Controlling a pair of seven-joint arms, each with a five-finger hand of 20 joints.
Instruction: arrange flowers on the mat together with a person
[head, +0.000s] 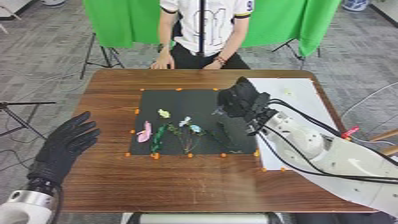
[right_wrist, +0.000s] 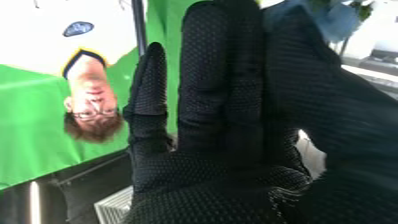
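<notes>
Right hand (head: 242, 102) pos.: over the mat (head: 191, 100), at approx. 2 o'clock of its ctr. In the right wrist view, the fingers of the right hand (right_wrist: 222, 135) are bent & close-set, w/ the thumb alongside; spacing narrow. Bluish petals (right_wrist: 333, 21) are adjacent to the thumb; whether gripped, cannot tell.

Left hand (head: 64, 147) pos.: near the table's 8 o'clock edge, apart from the mat; fingers straight, spacing narrow.

Mat layout, ref. its ctr.: pink flower (head: 144, 131) at 8 o'clock; yellow flower (head: 163, 113) at 10; green sprig (head: 157, 140) at 7, just beside the pink flower; white flower (head: 185, 121) & blue flower (head: 195, 128) nr. ctr.

Surroundings: white sheet (head: 289, 95) at the mat's 3 o'clock side, on the brown table (head: 160, 192); green curtain (head: 115, 20) beyond, toward 12.
</notes>
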